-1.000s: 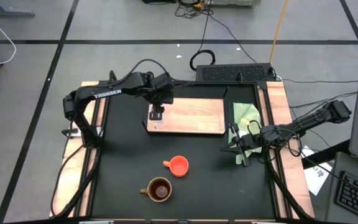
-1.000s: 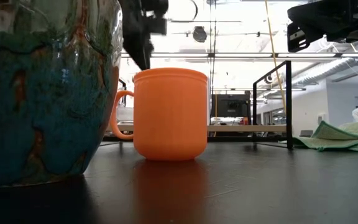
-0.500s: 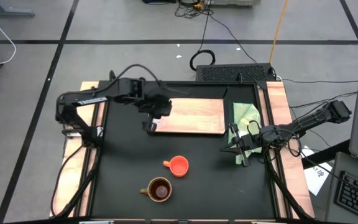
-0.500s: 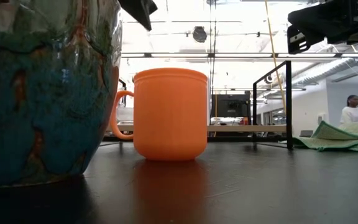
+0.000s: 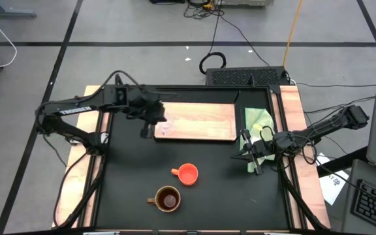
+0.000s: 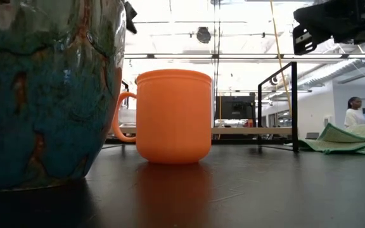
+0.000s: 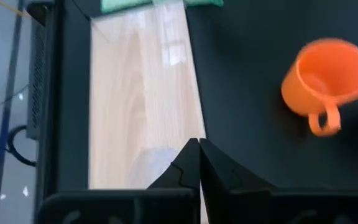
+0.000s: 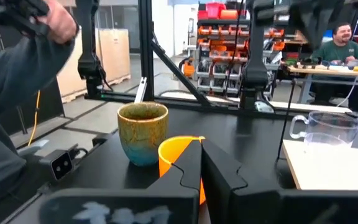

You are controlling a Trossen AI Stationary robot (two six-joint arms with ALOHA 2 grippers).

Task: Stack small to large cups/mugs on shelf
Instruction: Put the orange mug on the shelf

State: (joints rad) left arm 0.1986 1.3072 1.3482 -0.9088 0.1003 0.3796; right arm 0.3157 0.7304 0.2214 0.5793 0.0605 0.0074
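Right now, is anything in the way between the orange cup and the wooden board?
Nothing visible. Only bare black table lies between the orange cup and the board. The brown mug sits on the cup's other side.

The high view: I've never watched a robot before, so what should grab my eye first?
Probably the orange cup and the brown mug, bright against the black table near its front edge. Behind them lies the light-wood shelf, where a small clear glass cup stands at its left end, hard to spot. The left gripper hangs shut beside that end, while the right gripper, also shut, waits by the green cloth.
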